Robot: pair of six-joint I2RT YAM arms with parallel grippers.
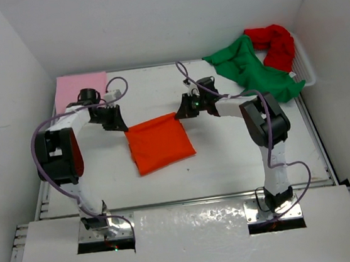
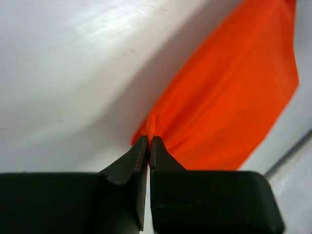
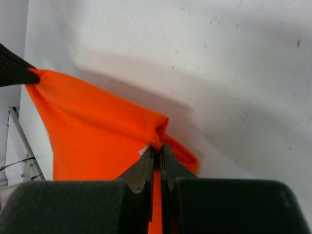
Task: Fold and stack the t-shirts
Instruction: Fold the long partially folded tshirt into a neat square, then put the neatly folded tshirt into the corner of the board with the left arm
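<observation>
Pinching corners of orange t-shirt (image 1: 159,144): left hand (image 2: 148,141), right hand (image 3: 157,150).

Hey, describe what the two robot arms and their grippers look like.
The left arm and right arm have white links with bulky black joints, and a purple cable loops along each. The left gripper and right gripper have matte black fingers tapering to wedges.

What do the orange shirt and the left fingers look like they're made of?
Orange shirt: soft matte cloth, probably knit; it puckers and drapes where pinched. Left fingers: hard matte black, likely plastic or rubber-coated; crisp edges, no shine.
</observation>
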